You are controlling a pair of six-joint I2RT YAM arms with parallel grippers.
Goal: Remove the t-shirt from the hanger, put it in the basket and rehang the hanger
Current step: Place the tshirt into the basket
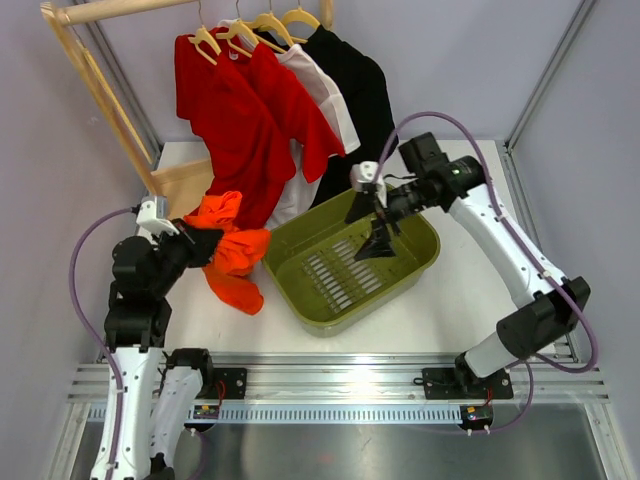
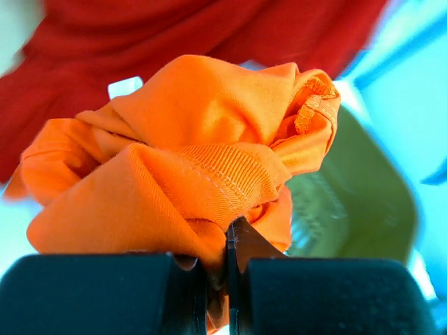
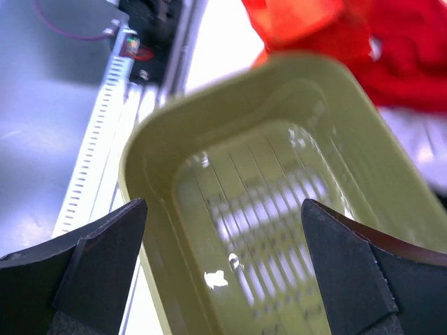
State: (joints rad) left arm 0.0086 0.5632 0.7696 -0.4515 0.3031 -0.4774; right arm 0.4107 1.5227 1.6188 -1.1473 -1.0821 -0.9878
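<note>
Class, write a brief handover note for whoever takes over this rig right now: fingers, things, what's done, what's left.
Left gripper: fingers shut on the bunched orange t-shirt, beside the green basket.
Right gripper: open, empty, over the basket.
Done: the orange t-shirt looks free of any hanger; the other shirts hang on the rack.
Left: probably drop it into the basket.

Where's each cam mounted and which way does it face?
Top external: above and behind the bases, looking down on table and green basket; left arm and right arm show.
Left wrist: on the left arm, looking forward past the left end effector, shut on the orange t-shirt.
Right wrist: on the right arm, looking down through the open right end effector.
Shared: all three see the basket.
</note>
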